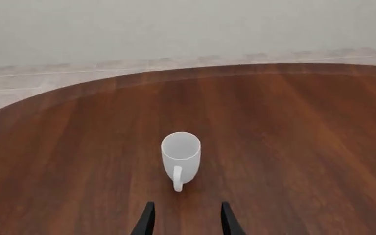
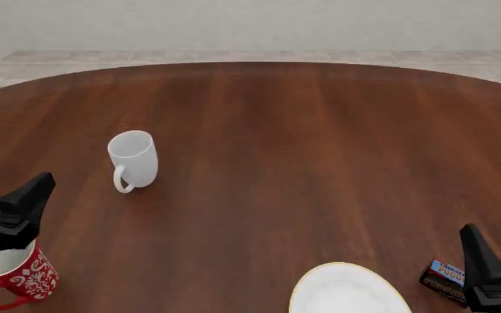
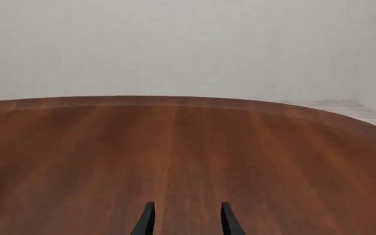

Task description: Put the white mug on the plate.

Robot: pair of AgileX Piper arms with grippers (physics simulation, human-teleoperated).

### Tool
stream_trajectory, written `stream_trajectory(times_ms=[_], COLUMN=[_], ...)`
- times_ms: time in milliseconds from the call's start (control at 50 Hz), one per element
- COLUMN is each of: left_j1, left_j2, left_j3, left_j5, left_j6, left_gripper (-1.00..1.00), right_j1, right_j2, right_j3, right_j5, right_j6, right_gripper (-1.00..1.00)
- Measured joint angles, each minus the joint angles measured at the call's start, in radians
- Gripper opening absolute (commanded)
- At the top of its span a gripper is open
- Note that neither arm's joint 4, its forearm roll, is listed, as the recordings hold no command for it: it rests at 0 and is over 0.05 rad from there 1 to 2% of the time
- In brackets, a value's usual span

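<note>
Plate (image 2: 348, 292) cut off at frame edge

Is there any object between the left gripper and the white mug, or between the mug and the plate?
Nothing visible stands in either path. Bare table lies between the open left gripper and the white mug, and between it and the plate. The red mug stands aside.
</note>
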Motion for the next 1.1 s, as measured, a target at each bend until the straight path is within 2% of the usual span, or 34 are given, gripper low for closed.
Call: stream_trajectory(times_ms=[280,500,1100], left_j1=[-0.027,-0.031,0.006], left_j2=[0.144,0.271,0.581], left_j3=[-0.11,-0.157,-0.298], left_j5=[0.059,0.064,0.149], left_j6=[-0.043,-0.079,0.018], left_gripper=[1.0,1.0,1.0], right_j1=[0.0,0.0,0.0], right_j2=[-0.001,0.006,0.017], right_j3=[0.002,0.004,0.003], right_j5=[-0.001,-0.009,-0.02], right_j6=[0.0,0.001,0.001], right_gripper=[1.0,1.0,1.0])
